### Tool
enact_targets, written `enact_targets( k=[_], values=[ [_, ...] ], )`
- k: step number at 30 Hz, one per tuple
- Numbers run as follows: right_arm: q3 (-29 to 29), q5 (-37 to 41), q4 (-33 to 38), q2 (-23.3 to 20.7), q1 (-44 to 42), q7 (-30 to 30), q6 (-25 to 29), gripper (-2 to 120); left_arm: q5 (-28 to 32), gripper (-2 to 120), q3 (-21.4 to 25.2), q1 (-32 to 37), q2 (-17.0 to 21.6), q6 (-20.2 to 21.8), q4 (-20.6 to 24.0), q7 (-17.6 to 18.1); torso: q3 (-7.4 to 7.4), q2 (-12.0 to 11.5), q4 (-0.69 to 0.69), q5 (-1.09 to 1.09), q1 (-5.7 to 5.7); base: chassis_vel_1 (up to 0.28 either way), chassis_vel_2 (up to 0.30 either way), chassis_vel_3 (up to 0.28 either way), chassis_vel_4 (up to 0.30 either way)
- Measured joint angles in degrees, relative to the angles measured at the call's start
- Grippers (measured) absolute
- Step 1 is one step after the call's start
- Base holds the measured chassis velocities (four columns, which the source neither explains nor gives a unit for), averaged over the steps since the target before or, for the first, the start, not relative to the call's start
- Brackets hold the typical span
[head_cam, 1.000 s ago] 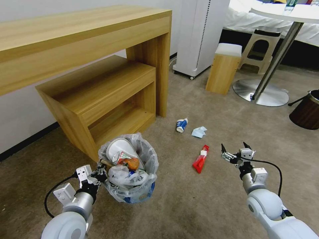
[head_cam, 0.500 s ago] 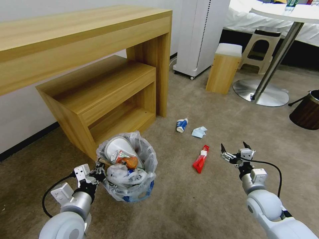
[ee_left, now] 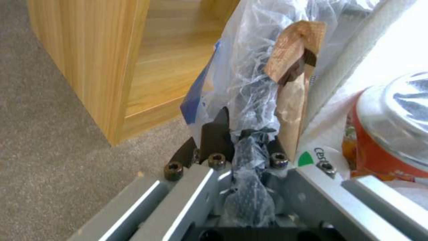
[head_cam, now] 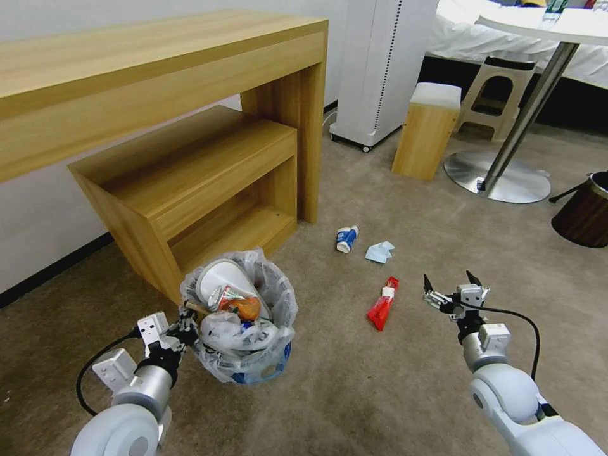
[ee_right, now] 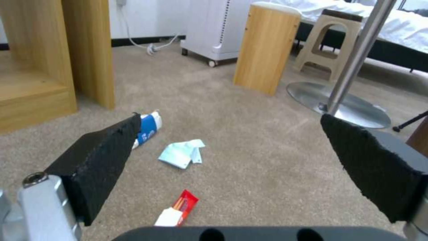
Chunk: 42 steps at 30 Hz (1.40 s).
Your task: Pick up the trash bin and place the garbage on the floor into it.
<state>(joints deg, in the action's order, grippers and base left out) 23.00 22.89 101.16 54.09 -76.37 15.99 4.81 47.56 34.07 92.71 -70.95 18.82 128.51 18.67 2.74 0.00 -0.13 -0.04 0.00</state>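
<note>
1. Bin (head_cam: 244,354) lined with a clear bag, full of litter, sits on the beige carpet (head_cam: 380,392) beside the wooden shelf (head_cam: 190,183).
2. Left end effector (head_cam: 185,323) is pinched on the bin's bagged rim.
3. Right end effector (head_cam: 451,288) hovers spread wide, holding nothing, just beside the red wrapper (head_cam: 382,304).
4. Cup (head_cam: 346,239) and tissue (head_cam: 379,251) lie farther off on the carpet.

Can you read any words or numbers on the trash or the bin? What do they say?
"cest"-like letters, cut off and unclear, beside a green mark on white packaging inside the trash bin.
Blue-white cup on the floor: print too small to read.
Red wrapper: no readable words.
Tissue: no writing.
</note>
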Motion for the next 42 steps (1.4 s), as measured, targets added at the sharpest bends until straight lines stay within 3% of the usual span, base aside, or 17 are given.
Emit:
enact_targets(
  k=[42],
  values=[
    [-0.04, -1.02, 0.37, -0.25, -0.73, 0.49, 0.51, 100, -1.08, 1, -1.84, 1.13, -0.53, 0.33, 0.13, -0.15, 0.00, 0.00, 0.00, 0.00, 0.00, -0.053, 0.052, 0.057, -0.053]
  ],
)
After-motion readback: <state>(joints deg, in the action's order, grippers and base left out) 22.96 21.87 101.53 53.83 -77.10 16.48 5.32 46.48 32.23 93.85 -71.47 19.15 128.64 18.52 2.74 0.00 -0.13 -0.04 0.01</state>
